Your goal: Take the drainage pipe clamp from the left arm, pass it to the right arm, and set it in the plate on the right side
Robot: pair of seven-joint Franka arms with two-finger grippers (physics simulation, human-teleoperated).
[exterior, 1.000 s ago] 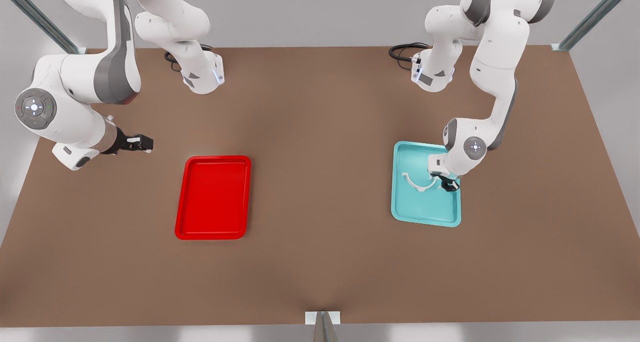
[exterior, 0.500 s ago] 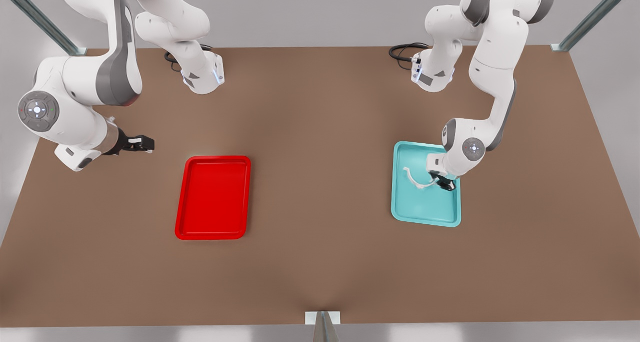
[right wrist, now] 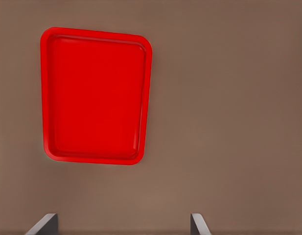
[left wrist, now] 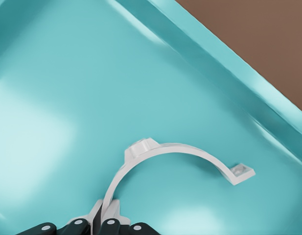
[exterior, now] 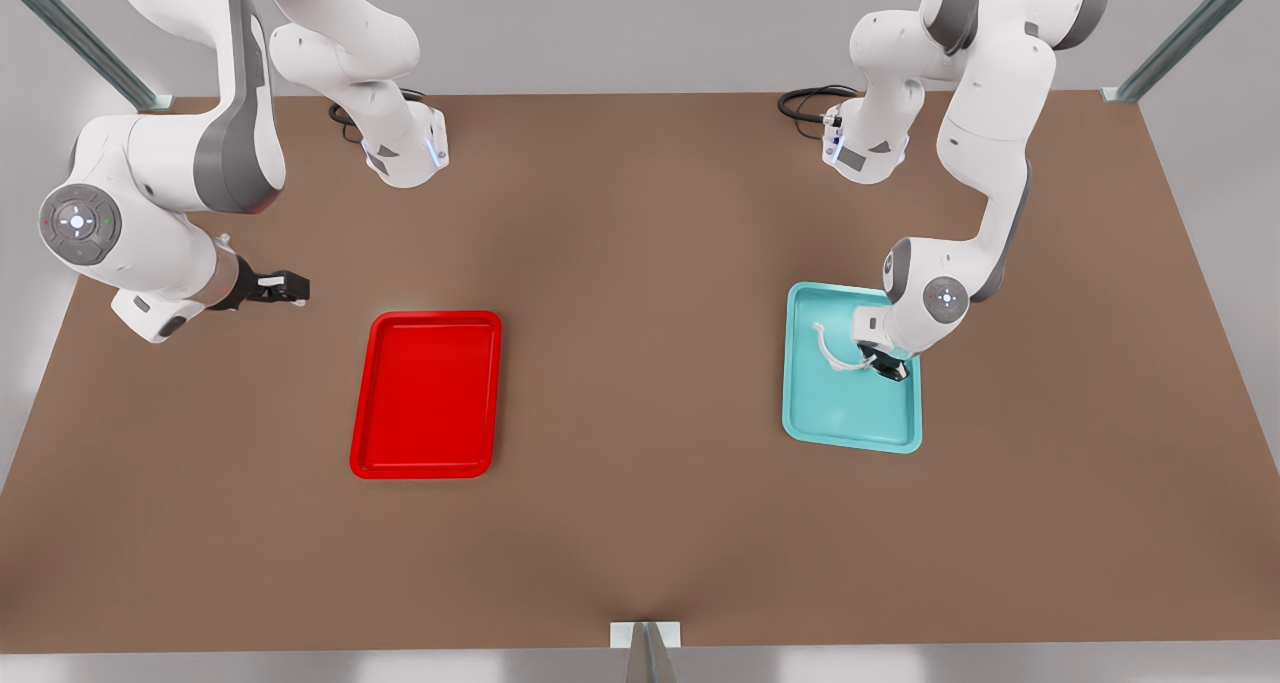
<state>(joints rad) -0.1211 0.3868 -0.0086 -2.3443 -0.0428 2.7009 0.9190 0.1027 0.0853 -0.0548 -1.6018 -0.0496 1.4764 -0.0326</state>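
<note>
The drainage pipe clamp [exterior: 829, 348] [left wrist: 165, 152] is a thin white arc with flared ends. My left gripper [exterior: 890, 368] [left wrist: 105, 218] is shut on one end of it, over the teal tray [exterior: 850, 441] at the front view's right. The clamp's free end hangs just above the tray floor [left wrist: 67, 98]. The red plate [exterior: 425, 393] [right wrist: 94, 95] lies at the front view's left with nothing in it. My right gripper [exterior: 290, 288] [right wrist: 122, 224] is open and hovers left of the plate, above the bare table.
The brown table [exterior: 640, 263] spreads between the two trays. Both arm bases [exterior: 405, 153] [exterior: 865, 148] with their cables stand at the back edge. Metal frame posts [exterior: 1180, 33] stand at the rear corners, and a bracket [exterior: 645, 635] at the front edge.
My left gripper has lifted and drawn slightly toward the back of the teal tray with the clamp in it. The right arm shifted only a little.
</note>
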